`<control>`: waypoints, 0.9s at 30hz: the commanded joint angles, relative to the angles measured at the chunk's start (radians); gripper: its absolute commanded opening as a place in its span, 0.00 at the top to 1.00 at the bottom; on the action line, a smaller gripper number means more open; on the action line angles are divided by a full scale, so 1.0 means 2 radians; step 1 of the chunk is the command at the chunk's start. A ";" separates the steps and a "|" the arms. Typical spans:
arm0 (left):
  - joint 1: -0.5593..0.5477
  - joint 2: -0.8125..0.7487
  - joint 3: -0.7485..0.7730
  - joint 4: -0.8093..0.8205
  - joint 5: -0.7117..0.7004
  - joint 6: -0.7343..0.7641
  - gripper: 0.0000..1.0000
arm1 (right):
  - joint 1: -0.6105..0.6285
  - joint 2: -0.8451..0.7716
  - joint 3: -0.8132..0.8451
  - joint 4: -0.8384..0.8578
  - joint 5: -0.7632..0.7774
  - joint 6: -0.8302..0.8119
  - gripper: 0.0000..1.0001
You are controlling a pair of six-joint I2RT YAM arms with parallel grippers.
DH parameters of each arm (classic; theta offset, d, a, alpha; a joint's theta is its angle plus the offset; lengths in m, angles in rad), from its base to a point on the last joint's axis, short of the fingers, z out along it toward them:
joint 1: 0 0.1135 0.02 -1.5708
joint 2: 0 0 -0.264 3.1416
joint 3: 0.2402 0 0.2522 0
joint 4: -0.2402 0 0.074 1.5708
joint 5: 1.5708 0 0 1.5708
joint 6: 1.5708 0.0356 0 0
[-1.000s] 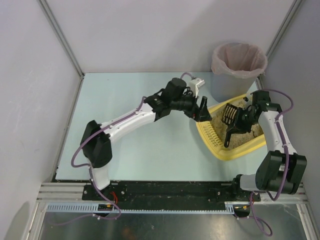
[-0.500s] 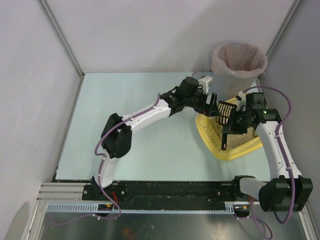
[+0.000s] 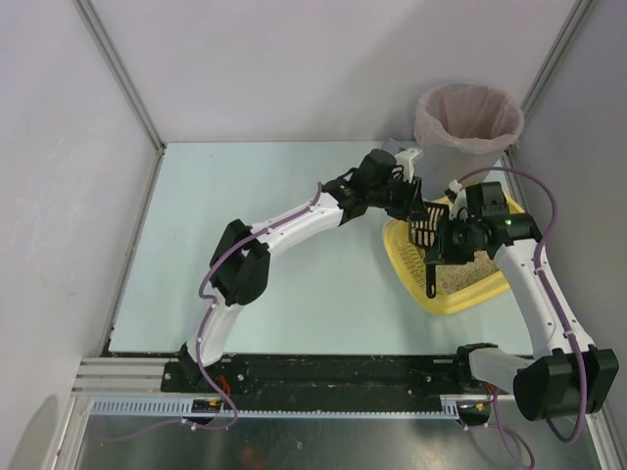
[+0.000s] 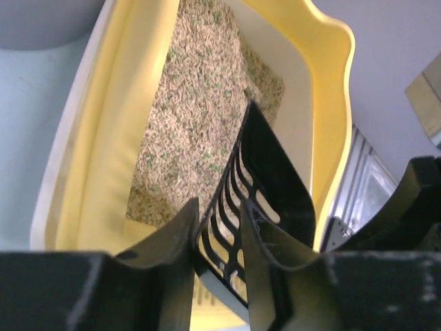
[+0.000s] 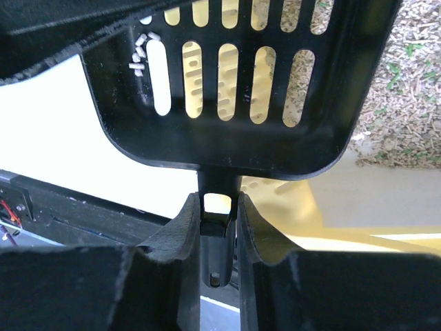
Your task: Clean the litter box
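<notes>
Litter box (image 3: 448, 303) partly hidden behind black scoop (image 3: 423, 229).

Table (image 3: 216, 186) under litter box (image 3: 452, 303), grey bin (image 3: 436, 168).

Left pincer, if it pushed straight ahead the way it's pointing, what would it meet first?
The black scoop, already between its fingers; past that, probably the litter in the yellow tray.

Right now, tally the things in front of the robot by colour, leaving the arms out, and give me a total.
Yellow: 1, the litter box
Black: 1, the scoop
Grey: 1, the bin
Pink: 1, the bag lining the bin
Total: 4
</notes>
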State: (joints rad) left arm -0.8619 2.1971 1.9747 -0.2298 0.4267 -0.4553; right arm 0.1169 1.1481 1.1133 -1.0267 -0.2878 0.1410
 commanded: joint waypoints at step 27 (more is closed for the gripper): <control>0.053 -0.039 -0.003 0.014 0.076 -0.373 1.00 | 0.109 -0.281 -0.154 0.272 0.208 0.055 0.27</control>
State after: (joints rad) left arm -0.7620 2.1925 1.9747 -0.2260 0.5213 -1.0420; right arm 0.2558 0.6075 0.8242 -0.6140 -0.0154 0.2367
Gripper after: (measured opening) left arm 0.105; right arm 0.729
